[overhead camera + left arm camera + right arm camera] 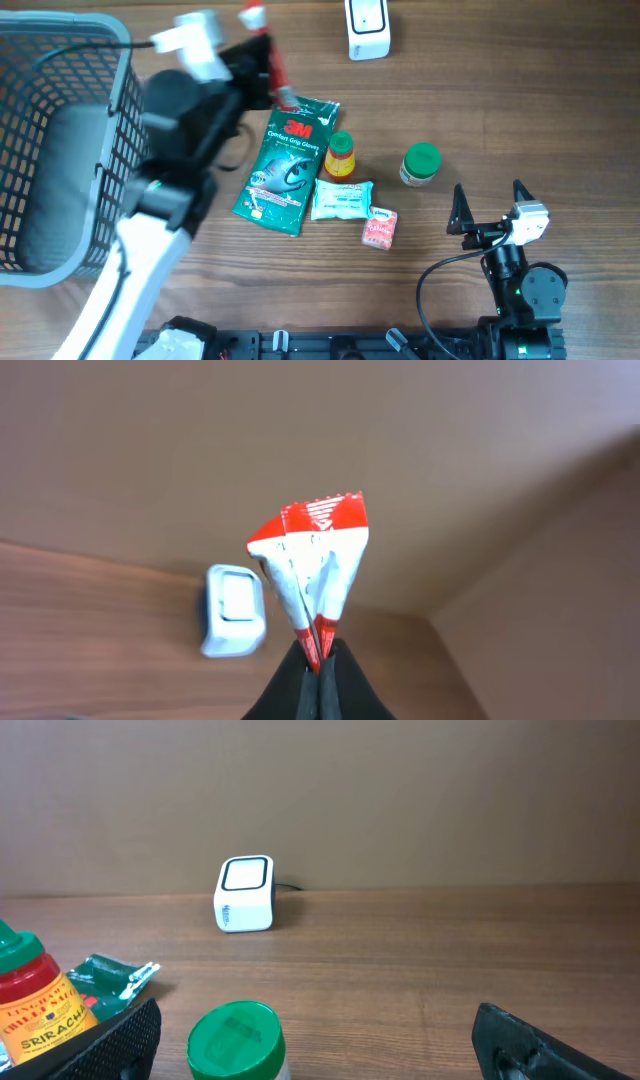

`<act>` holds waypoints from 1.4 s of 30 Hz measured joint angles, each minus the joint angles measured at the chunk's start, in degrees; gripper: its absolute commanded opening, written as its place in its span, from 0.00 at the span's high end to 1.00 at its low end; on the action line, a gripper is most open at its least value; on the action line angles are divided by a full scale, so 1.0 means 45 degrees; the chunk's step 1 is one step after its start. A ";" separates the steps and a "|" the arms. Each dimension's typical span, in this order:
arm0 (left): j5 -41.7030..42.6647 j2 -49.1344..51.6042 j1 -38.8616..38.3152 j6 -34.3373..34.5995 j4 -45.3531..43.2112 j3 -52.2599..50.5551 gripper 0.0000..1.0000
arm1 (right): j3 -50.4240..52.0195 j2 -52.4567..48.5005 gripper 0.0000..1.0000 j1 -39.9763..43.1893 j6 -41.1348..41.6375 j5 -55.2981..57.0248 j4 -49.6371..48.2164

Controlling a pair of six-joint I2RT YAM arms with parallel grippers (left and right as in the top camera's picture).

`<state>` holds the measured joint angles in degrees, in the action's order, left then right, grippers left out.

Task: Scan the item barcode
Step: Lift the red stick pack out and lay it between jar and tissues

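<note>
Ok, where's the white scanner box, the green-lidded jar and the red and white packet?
white scanner box (244,896): right wrist view, middle of its front.
green-lidded jar (422,160): overhead view, top of the lid.
red and white packet (316,570): left wrist view, its white middle.

Basket — far left of table. Scanner at rear centre, well apart from rest.

Central cluster:
- glove pack leftmost
- sauce bottle just beside its right edge
- pouch directly in front of bottle
- small box at pouch's front-right corner
- jar right of bottle, apart

Sachet pinched in left gripper — off table, left of scanner. Right gripper front-right of jar.
</note>
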<state>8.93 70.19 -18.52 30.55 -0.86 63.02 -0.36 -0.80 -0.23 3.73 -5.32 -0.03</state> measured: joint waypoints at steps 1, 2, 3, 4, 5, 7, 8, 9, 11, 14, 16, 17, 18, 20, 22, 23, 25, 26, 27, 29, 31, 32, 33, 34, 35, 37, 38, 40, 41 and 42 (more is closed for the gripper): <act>0.0000 0.0330 -0.0316 0.0000 -0.0189 0.0000 0.96 | 0.0000 0.0000 0.00 -0.0005 0.0000 0.0000 0.0005; 0.0000 0.0787 -0.0680 0.0000 -0.0447 0.0000 0.96 | 0.0000 0.0000 0.00 0.0000 0.0000 0.0000 0.0005; 0.0019 0.1559 -0.1214 0.0000 -0.0709 0.0000 0.96 | 0.0000 0.0000 0.00 -0.0005 0.0000 -0.0005 0.0005; 0.0049 0.1817 -0.1375 0.0000 -0.0729 -0.0005 0.96 | 0.0000 0.0000 0.00 -0.0005 0.0000 0.0000 0.0005; 0.0024 0.2093 -0.1569 0.0000 -0.0894 -0.0005 0.96 | 0.0000 0.0000 0.00 -0.0005 0.0000 0.0000 0.0005; 0.0024 0.2807 -0.2045 -0.0005 -0.1311 -0.0005 0.96 | 0.0000 0.0000 0.00 0.0000 0.0000 0.0000 0.0005; 0.0024 0.3036 -0.2229 -0.0015 -0.1375 0.0000 0.96 | 0.0000 0.0000 0.00 -0.0005 0.0000 0.0000 0.0005; 0.0039 0.3327 -0.2501 -0.0039 -0.1457 -0.0005 0.96 | 0.0000 0.0000 0.00 -0.0005 0.0000 0.0000 0.0005; 0.0039 0.3755 -0.2992 -0.0180 -0.1642 -0.0005 0.96 | 0.0000 0.0000 0.00 -0.0005 0.0000 0.0000 0.0005; 0.0034 0.4158 -0.3706 -0.0325 -0.1787 -0.0005 0.96 | 0.0000 0.0000 0.00 -0.0005 0.0000 0.0000 0.0005; 0.0024 0.4347 -0.4158 -0.0393 -0.1836 0.0000 0.96 | 0.0000 0.0000 0.00 -0.0005 0.0000 0.0000 0.0005; -0.0015 0.4454 -0.4337 -0.0408 -0.1836 -0.0005 0.96 | 0.0000 0.0000 0.00 0.0000 0.0000 0.0000 0.0005; -0.0029 0.4561 -0.4469 -0.0423 -0.1836 -0.0005 0.96 | 0.0000 0.0000 0.00 -0.0005 0.0000 0.0000 0.0005; -0.0160 0.4872 -0.4736 -0.0442 -0.1851 -0.0005 0.96 | 0.0000 0.0000 0.00 0.0000 0.0000 0.0000 0.0005; -0.0364 0.5246 -0.4940 -0.0447 -0.1865 -0.0005 0.96 | 0.0000 0.0000 0.00 0.0000 0.0000 0.0000 0.0005; -0.0476 0.5421 -0.5017 -0.0442 -0.1860 -0.0005 0.96 | 0.0000 0.0000 0.00 -0.0005 0.0000 0.0000 0.0005; -0.0889 0.5867 -0.5192 -0.0398 -0.1860 -0.0005 0.96 | 0.0000 0.0000 0.00 -0.0005 0.0000 0.0000 0.0005; -0.1146 0.6076 -0.5255 -0.0316 -0.1860 -0.0005 0.96 | 0.0000 0.0000 0.00 -0.0005 0.0000 0.0000 0.0005; -0.1341 0.6232 -0.5289 -0.0243 -0.1860 -0.0005 0.96 | 0.0000 0.0000 0.00 -0.0005 0.0000 0.0000 0.0005; -0.1695 0.6635 -0.5328 -0.0049 -0.1860 -0.0005 0.96 | 0.0000 0.0000 0.00 -0.0005 0.0000 0.0000 0.0005; -0.1894 0.6931 -0.5328 0.0112 -0.1831 -0.0005 0.96 | 0.0000 0.0000 0.00 0.0000 0.0000 0.0000 0.0005; -0.1977 0.7067 -0.5323 0.0209 -0.1812 -0.0005 0.96 | 0.0000 0.0000 0.00 -0.0005 0.0000 0.0000 0.0005; -0.2025 0.7159 -0.5328 0.0282 -0.1807 -0.0005 0.96 | 0.0000 0.0000 0.00 -0.0005 0.0000 0.0000 0.0005; -0.2055 0.7276 -0.5328 0.0335 -0.1763 -0.0005 0.96 | 0.0000 0.0000 0.00 -0.0005 0.0000 0.0000 0.0005; -0.2089 0.7363 -0.5328 0.0384 -0.1700 -0.0005 0.96 | 0.0000 0.0000 0.00 -0.0005 0.0000 0.0000 0.0005; -0.2142 0.7485 -0.5377 0.0427 -0.1559 -0.0005 0.95 | 0.0000 0.0000 0.00 -0.0005 0.0000 0.0000 0.0005; -0.2166 0.7529 -0.5406 0.0442 -0.1506 0.0000 0.94 | 0.0000 0.0000 0.00 0.0000 0.0000 0.0000 0.0005; -0.2210 0.7548 -0.5489 0.0481 -0.1491 -0.0005 0.90 | 0.0000 0.0000 0.00 -0.0005 0.0000 0.0000 0.0005; -0.2220 0.7548 -0.5552 0.0520 -0.1540 -0.0005 0.89 | 0.0000 0.0000 0.00 -0.0005 0.0000 0.0000 0.0005; -0.2215 0.7548 -0.5595 0.0554 -0.1579 -0.0005 0.88 | 0.0000 0.0000 0.00 -0.0005 0.0000 0.0000 0.0005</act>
<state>-1.04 104.16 -43.70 33.04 -7.97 63.00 -0.36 -0.80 -0.25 3.73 -5.32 -0.01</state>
